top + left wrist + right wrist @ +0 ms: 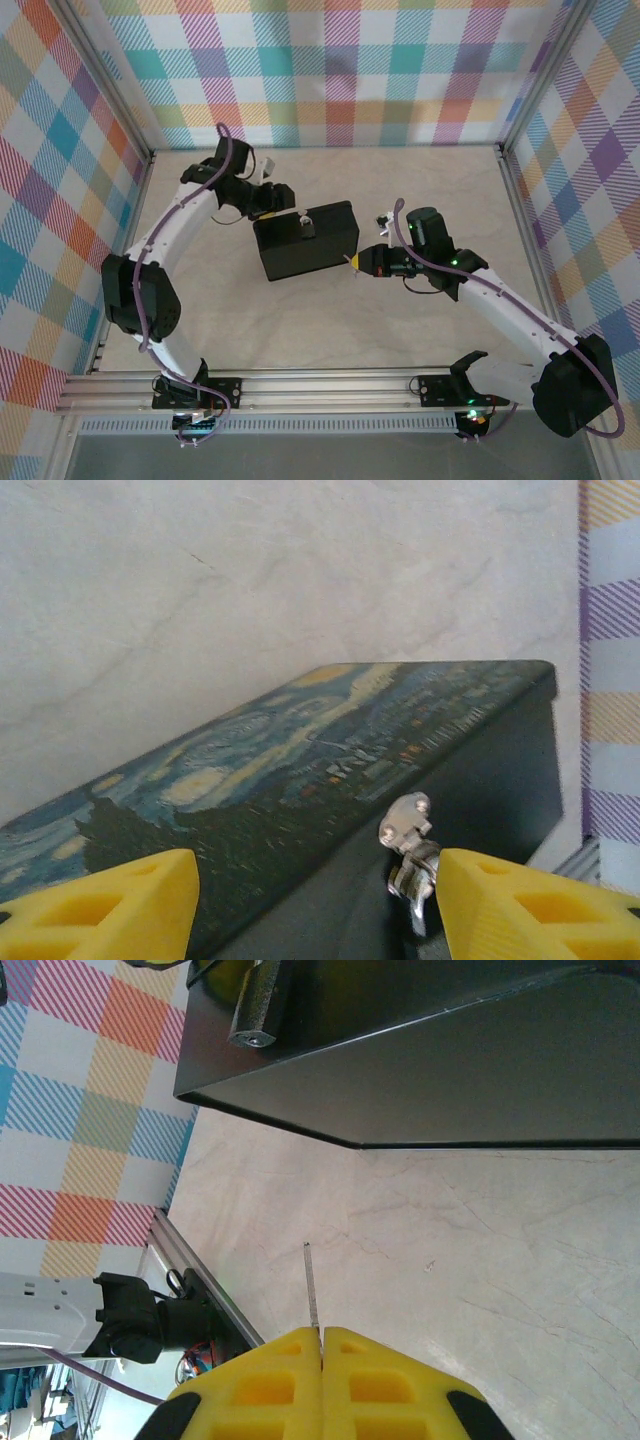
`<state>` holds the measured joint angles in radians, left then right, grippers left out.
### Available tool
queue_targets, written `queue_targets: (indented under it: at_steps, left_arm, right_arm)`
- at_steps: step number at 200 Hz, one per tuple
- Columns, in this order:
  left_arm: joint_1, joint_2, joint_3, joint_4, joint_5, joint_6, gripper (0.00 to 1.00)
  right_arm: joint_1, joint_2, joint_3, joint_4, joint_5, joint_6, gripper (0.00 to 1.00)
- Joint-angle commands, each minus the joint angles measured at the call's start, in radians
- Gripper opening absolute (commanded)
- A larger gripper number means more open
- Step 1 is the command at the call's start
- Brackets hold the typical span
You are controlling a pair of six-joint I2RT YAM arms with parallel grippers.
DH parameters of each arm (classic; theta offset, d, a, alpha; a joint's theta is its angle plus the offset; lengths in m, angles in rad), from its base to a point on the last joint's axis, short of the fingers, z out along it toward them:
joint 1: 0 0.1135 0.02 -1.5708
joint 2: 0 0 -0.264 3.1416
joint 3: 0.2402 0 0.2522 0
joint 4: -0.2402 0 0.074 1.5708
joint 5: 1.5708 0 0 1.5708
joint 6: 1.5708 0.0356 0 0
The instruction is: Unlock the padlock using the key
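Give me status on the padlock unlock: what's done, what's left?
Done: the right gripper is shut on the key, blade sticking out past its tips.
In hand: the left gripper stands open at the box, not clamped on the padlock.
Left: the key is apart from the padlock, so inserting and turning are not yet done.

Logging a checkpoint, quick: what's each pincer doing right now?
Left pincer: open, gripping nothing.
Right pincer: shut on the key.
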<state>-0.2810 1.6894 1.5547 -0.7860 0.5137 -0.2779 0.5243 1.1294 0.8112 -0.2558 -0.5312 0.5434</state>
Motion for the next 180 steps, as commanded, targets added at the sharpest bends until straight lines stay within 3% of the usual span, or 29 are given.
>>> queue_targets:
  at_steps: [1,72,108,152,180]
  left_arm:
    - [-0.016,-0.044,-0.036,0.002,0.070,-0.053,0.64]
    - [-0.106,-0.074,-0.082,0.011,0.053,-0.143,0.64]
    - [-0.153,-0.060,-0.061,-0.003,-0.018,-0.157,0.64]
    - [-0.153,-0.024,0.086,-0.111,-0.204,0.061,0.64]
    - [-0.154,-0.026,0.174,-0.109,-0.238,0.234,0.64]
  right_arm:
    - [0.005,-0.001,-0.016,0.041,-0.018,0.013,0.00]
    - [-0.007,0.007,0.001,0.040,-0.027,0.001,0.00]
    - [-0.014,0.008,0.000,0.040,-0.045,-0.002,0.00]
    - [-0.026,-0.009,-0.005,0.025,-0.085,-0.005,0.00]
    - [-0.026,-0.020,-0.005,0.002,-0.101,-0.010,0.00]
